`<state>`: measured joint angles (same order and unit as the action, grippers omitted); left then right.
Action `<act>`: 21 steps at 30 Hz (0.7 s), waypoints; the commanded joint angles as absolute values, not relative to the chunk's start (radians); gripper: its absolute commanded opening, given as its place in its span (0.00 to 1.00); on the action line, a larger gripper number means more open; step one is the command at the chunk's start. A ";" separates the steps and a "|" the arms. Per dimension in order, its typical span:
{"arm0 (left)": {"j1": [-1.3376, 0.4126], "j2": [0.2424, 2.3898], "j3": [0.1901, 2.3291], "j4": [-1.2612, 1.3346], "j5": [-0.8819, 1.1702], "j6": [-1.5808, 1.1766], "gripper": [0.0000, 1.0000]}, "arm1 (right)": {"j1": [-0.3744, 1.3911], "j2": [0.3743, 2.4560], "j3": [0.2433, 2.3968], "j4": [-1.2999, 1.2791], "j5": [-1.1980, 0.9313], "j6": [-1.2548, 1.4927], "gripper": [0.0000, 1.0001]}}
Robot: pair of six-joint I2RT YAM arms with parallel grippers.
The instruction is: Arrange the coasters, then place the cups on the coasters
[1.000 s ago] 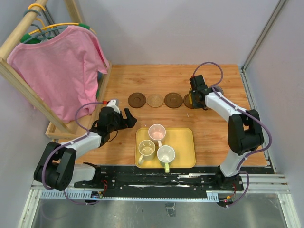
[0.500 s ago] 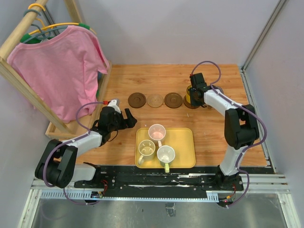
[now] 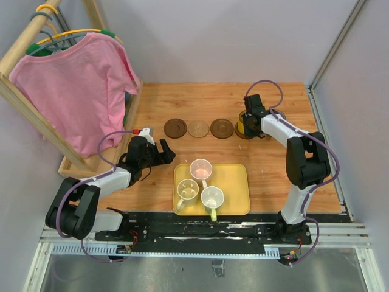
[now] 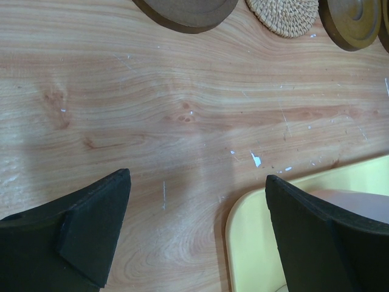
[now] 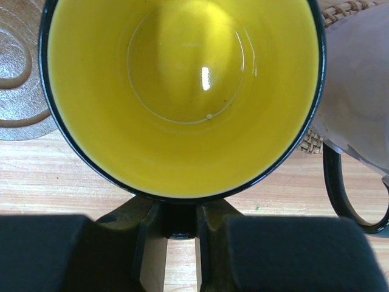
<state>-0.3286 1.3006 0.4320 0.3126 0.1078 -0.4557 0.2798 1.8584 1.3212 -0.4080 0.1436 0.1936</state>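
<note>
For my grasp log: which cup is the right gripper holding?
The yellow cup, pinched by its handle in the right gripper; the pink cup, cream cup and white-green cup stand free on the tray.

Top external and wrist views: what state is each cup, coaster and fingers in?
Yellow cup: upright, handle gripped by right fingers.
Left fingers: open, empty.
Pink cup, cream cup, white-green cup: upright on tray.
Coaster row: three, flat, bare.
Grey-purple cup: on wicker coaster.

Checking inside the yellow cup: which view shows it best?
Right wrist: it looks straight into the yellow cup, which fills the frame. Top view shows it small, by the right gripper; left wrist misses it.
</note>
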 commanded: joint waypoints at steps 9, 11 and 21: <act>-0.335 1.315 0.457 0.338 0.110 -0.446 0.96 | 0.256 1.849 1.338 -0.371 0.132 0.220 0.23; -0.336 1.314 0.456 0.338 0.109 -0.445 0.96 | 0.256 1.846 1.335 -0.373 0.133 0.223 0.31; -0.336 1.308 0.447 0.337 0.108 -0.448 0.96 | 0.256 1.819 1.306 -0.381 0.114 0.241 0.39</act>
